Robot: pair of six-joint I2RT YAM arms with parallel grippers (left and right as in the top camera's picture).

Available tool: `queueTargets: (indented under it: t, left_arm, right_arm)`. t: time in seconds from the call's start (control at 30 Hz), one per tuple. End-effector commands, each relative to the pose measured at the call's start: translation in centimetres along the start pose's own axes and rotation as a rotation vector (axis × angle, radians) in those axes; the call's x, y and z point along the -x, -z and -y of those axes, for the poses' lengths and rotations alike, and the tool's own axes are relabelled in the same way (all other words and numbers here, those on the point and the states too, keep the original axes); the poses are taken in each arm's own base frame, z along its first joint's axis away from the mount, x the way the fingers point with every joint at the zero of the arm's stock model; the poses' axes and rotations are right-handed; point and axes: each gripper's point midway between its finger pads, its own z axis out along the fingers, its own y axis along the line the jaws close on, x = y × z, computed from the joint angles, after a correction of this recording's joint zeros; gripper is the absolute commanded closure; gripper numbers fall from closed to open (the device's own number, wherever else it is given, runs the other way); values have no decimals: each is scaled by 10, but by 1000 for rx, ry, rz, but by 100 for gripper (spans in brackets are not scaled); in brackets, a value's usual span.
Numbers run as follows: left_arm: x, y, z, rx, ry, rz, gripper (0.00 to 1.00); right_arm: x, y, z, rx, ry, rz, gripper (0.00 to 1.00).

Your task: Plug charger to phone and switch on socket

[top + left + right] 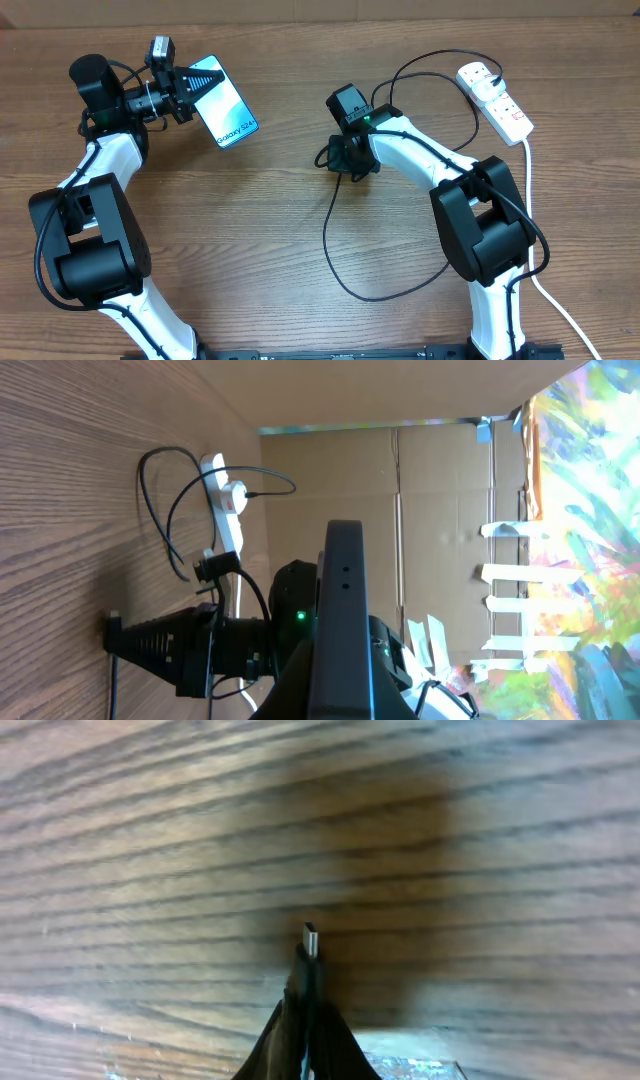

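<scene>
Around socket [495, 100]: white cord [528, 200] trailing from its near end toward the front edge of table [270, 250]. Right arm [420, 150] arched just left of it. Cardboard wall [430, 510] behind it in left wrist view, bright patterned cloth [590, 510] farther along. Directly between socket and phone [225, 103]: right gripper [342, 162] with its black wrist, plus loose loops of charger [324, 238] spread over the wood left of socket and nearer the front edge.

Phone well left of socket, clamped in left gripper [188, 88], fingers closed on its upper-left end. Seemingly lifted clear of the table, and tilted. Bright blue-cyan screen up, black bezel, "Galaxy S24" legible near the lower end. Edge-on in left wrist view: thin dark slab with two small holes, hiding part of right arm.

Charger: plug [478, 75] seated in far end of socket, thin black cable arcing left from there, then down into a wide loop. Connector tip [311, 940] pinched between right gripper's fingers [280, 1055], closed tight on it, small metal end poking out just above the wood. Tip well left of socket, well apart from phone.

Socket white, elongated, lying diagonally, red switch marks [514, 117] on top. Switch position too small to tell.
</scene>
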Motion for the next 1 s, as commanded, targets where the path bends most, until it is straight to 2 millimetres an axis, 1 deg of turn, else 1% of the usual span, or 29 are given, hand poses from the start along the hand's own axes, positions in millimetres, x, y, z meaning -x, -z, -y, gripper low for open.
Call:
queueTargets:
  t: [0.0, 0.03, 0.07, 0.1, 0.13, 0.17, 0.2, 0.27, 0.4, 0.53, 0.6, 0.63, 0.7, 0.73, 0.77, 0.87, 0.97]
  left_arm:
    - [-7, -3, 10, -12, -45, -44, 96]
    - [-8, -3, 10, -13, -45, -46, 96]
    - [-8, -3, 10, -14, -45, -50, 96]
    - [-9, -3, 10, -15, -45, -53, 96]
    - [-9, -3, 10, -15, -45, -53, 96]
    - [-9, -3, 10, -15, -45, -52, 96]
    - [-9, -3, 10, -15, -45, -52, 96]
    - [-9, -3, 10, -15, -45, -52, 96]
    - [-9, -3, 10, -14, -45, -51, 96]
    - [-9, -3, 10, -14, -45, -51, 96]
    - [-9, -3, 10, -15, -45, -52, 96]
    - [-9, -3, 10, -15, -44, -52, 96]
    - [-10, -3, 10, -16, -44, -57, 96]
    - [-10, -3, 10, -17, -44, -60, 96]
    - [-11, -3, 11, -18, -45, -64, 96]
    - [-13, -3, 11, -21, -45, -75, 96]
    - [-14, -3, 11, -23, -45, -83, 96]
  right_arm:
    - [-10, 1, -21, 136, 145, -65, 96]
    - [-10, 8, -29, 188, 174, -71, 96]
    - [-12, 26, -46, 307, 231, -77, 96]
    - [-14, 57, -70, 485, 315, -76, 96]
    - [-15, 63, -74, 518, 328, -75, 96]
    - [-14, 86, -83, 605, 353, -62, 96]
    - [-16, 93, -86, 640, 373, -62, 96]
    - [-16, 97, -87, 668, 380, -67, 96]
    - [-9, 84, -70, 547, 345, -45, 96]
    - [-14, 81, -73, 525, 357, -49, 96]
    - [-24, 86, -83, 577, 382, -79, 96]
    - [-32, 93, -90, 640, 409, -104, 96]
    - [-50, 115, -107, 797, 471, -154, 96]
    - [-55, 123, -110, 841, 486, -166, 96]
    - [-61, 137, -115, 901, 504, -178, 96]
    - [-68, 165, -124, 1002, 530, -182, 96]
    - [-75, 186, -134, 1063, 567, -167, 96]
